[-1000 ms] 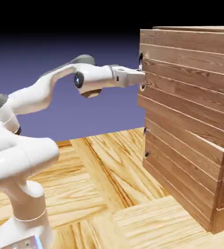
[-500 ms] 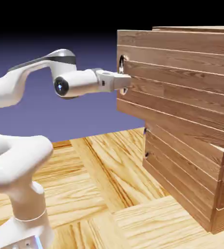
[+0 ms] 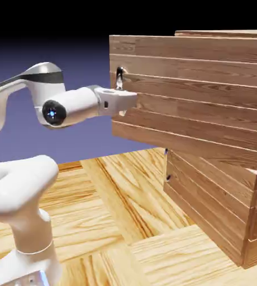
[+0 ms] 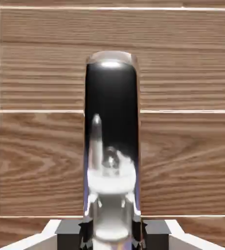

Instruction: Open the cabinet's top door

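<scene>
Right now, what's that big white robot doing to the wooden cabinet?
The white robot arm is opening the cabinet's top door. Its fingers are closed on the shiny upper handle, one on each side of it. The top door is standing part of the way open, with its handle edge swung out from the cabinet. The bottom door is shut, and nothing is touching its own little handle.
</scene>
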`<move>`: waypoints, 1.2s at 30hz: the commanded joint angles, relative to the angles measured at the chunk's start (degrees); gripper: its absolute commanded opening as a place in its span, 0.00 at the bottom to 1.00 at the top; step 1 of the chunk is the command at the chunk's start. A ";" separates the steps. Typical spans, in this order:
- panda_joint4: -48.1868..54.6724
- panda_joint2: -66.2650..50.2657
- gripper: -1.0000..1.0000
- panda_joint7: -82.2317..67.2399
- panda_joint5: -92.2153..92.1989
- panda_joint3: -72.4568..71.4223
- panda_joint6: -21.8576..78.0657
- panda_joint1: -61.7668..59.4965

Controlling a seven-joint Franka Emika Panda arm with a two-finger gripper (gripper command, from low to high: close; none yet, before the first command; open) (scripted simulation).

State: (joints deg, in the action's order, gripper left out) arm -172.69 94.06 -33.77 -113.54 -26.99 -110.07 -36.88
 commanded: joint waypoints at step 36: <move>29.92 -45.72 0.00 -25.85 64.82 74.31 48.04 17.32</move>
State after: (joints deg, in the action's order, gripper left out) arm -142.75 48.36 -59.63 -48.70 47.31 -61.97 -19.56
